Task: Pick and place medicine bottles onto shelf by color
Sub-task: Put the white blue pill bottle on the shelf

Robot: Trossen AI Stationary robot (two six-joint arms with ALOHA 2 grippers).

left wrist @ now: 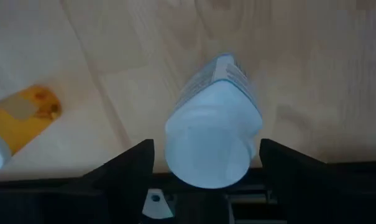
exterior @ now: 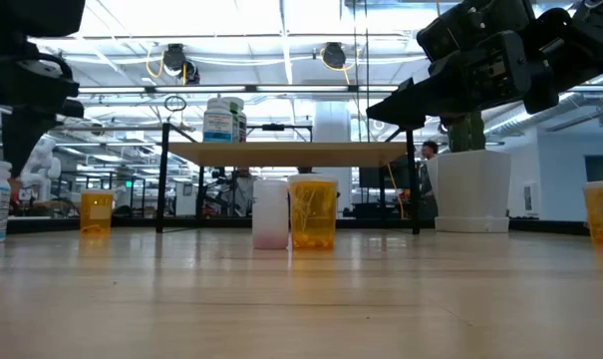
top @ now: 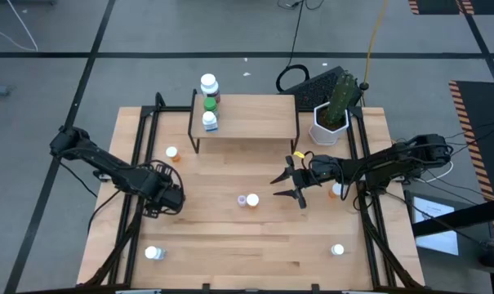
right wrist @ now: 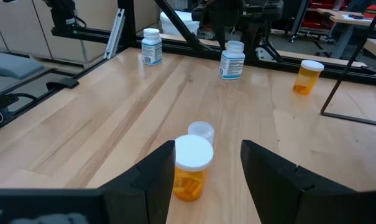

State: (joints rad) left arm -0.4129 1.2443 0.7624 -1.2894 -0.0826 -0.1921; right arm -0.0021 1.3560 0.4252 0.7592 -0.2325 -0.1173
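Right wrist view: the right gripper [right wrist: 207,171], fingers spread and empty, lines up on an orange medicine bottle [right wrist: 191,168] mid-table in front of the shelf [top: 247,114], likely light, rigid and slick, best pinched across its body below the cap.

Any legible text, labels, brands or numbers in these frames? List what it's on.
No text can be read in any view.
White bottle between the left end effector fingers: blue-printed label, blurred.
Two white bottles at the table's far edge in the right wrist view: blue labels, too small.
Bottles on the shelf: labels unreadable.
Orange bottle ahead of the right end effector: no label showing.
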